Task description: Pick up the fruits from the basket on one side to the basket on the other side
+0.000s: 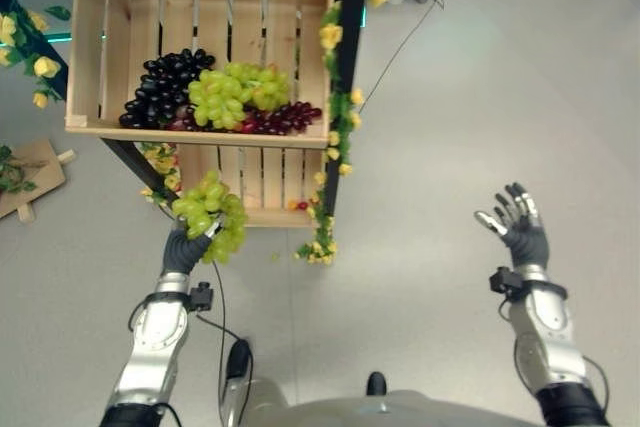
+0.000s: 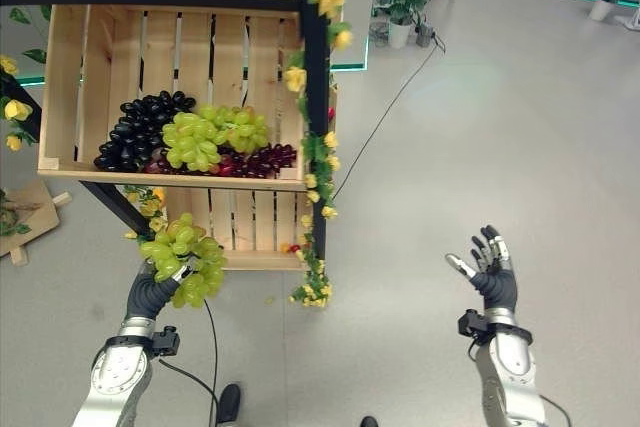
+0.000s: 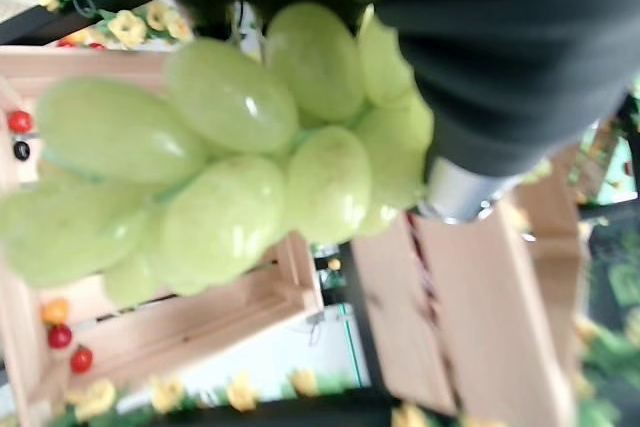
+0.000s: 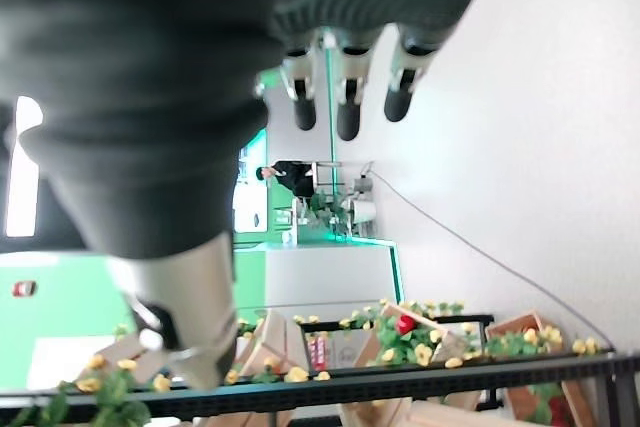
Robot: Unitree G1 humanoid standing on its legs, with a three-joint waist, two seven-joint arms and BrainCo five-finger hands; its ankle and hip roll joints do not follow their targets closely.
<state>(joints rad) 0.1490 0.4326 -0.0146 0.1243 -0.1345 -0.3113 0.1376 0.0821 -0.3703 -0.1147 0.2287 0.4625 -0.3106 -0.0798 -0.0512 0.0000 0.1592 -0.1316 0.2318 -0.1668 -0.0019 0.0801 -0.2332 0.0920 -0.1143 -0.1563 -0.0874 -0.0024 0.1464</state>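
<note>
Wooden upper crate (image 1: 88, 47) at far left on the black-framed rack holds dark grapes (image 1: 165, 87), a green bunch (image 1: 235, 95) and red grapes (image 1: 280, 119), w/ a lower crate (image 1: 262, 182) beneath and yellow flowers (image 1: 335, 97) trailing down the rack post. Near-left, just in front of the lower crate, the left hand (image 1: 185, 247) has its fingers curled round a green grape bunch (image 1: 210, 215), held up off the floor. Far to the right, well apart from the rack, the right hand (image 1: 520, 225) is raised w/ fingers spread and straight, holding nothing, over bare grey floor (image 1: 480, 97).
</note>
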